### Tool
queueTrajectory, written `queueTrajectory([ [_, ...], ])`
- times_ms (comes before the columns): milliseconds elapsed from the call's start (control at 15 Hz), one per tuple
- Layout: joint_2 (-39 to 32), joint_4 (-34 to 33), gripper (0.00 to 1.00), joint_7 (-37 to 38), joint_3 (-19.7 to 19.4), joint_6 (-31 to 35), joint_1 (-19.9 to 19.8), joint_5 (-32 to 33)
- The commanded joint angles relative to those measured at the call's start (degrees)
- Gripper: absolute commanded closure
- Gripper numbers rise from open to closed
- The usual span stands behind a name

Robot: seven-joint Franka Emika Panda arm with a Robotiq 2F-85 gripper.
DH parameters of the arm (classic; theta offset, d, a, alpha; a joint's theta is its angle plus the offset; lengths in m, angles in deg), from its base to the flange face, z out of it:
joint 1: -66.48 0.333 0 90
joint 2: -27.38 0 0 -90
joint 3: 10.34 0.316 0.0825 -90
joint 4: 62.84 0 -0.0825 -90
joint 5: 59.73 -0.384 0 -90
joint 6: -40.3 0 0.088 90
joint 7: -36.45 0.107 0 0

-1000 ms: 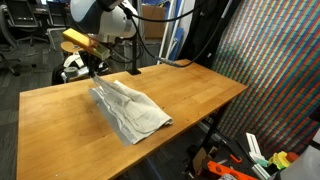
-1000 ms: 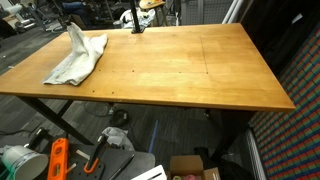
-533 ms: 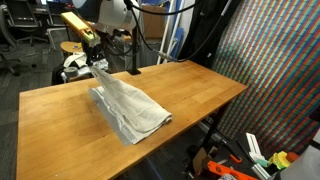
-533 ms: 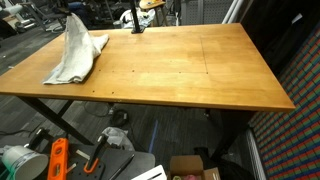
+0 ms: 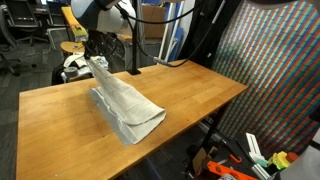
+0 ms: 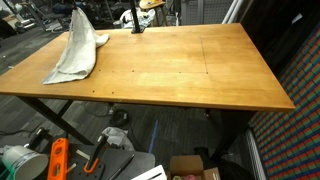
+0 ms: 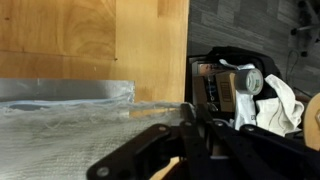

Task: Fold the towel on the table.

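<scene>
The thin off-white towel (image 5: 125,103) is hanging from the claw (image 5: 94,56) clamped on its edge, trailing onto the light-brown wooden worktop (image 5: 195,95).

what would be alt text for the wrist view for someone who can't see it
The gripper is shut on an edge of the off-white towel, which drapes down onto the wooden table. Past the table's edge, a white cloth bundle lies among dark clutter.

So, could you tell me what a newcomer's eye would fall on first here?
The towel, pinched at one end by the shut gripper, slopes down like a tent onto the table near one end. Beside the table stands a tall multicoloured patterned panel.
</scene>
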Motion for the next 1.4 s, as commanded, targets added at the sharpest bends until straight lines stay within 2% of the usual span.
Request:
queueTrajectory([
  [0,-2.9,-2.1,0.89,1.5,-1.8,-1.1,1.2,4.0],
  [133,-3.3,-1.1,0.88,0.0,-1.4,-2.3,0.9,5.1],
  [200,-2.8,-0.1,0.64,-1.6,-0.3,-4.2,0.1,4.9],
  [333,-0.6,3.1,0.61,-6.8,2.2,-7.4,-1.5,4.1],
  [400,0.6,4.6,0.55,-10.0,3.4,-8.8,-2.4,3.6],
  [667,8.5,14.0,0.24,-25.9,8.0,-13.6,-7.8,-0.4],
  [867,14.6,20.4,0.02,-36.9,8.4,-19.5,-11.2,-4.0],
  [1133,20.1,27.3,0.00,-47.2,6.6,-25.3,-13.5,-6.8],
  [1333,22.7,33.3,0.00,-53.4,5.0,-26.4,-12.2,-1.9],
])
